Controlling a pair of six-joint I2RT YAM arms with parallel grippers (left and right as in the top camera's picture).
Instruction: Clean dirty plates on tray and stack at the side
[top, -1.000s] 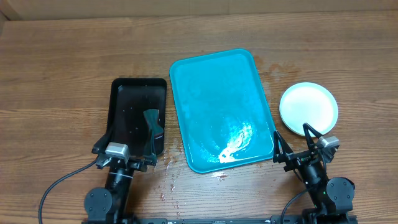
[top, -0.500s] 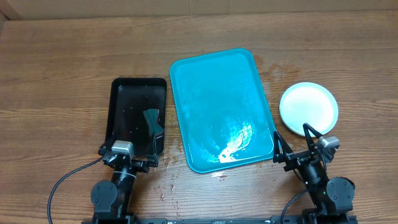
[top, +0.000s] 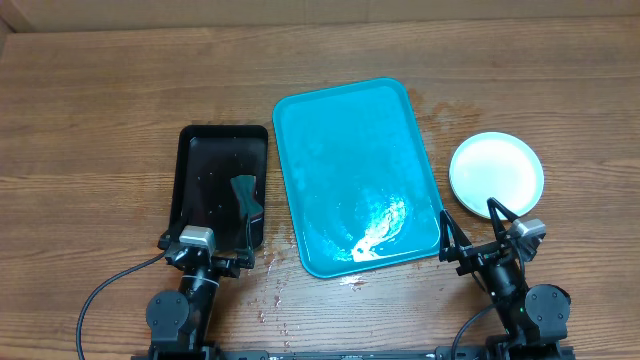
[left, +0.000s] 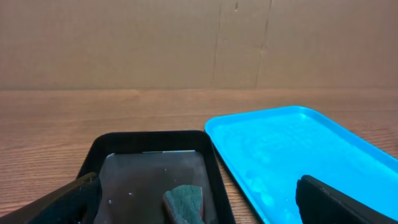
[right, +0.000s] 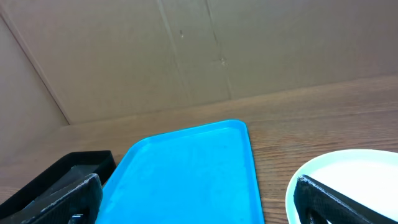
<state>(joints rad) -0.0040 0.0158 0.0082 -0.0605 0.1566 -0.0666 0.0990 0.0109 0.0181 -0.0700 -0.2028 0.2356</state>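
The plates (top: 497, 170) sit on the counter (top: 100, 100) just right of the tray (top: 350, 170). From above they read as one pale disc, so I can't count layers. I judge them light, stiff plastic and probably slick with water, so I'd pinch the rim. The tray is bare and wet. The sponge (top: 245, 195) lies in the black tray (top: 205, 170). The left fingers (left: 62, 202) and right fingers (right: 336, 202) are spread wide, holding nothing. Since a second ago, only the left arm has moved down a little.
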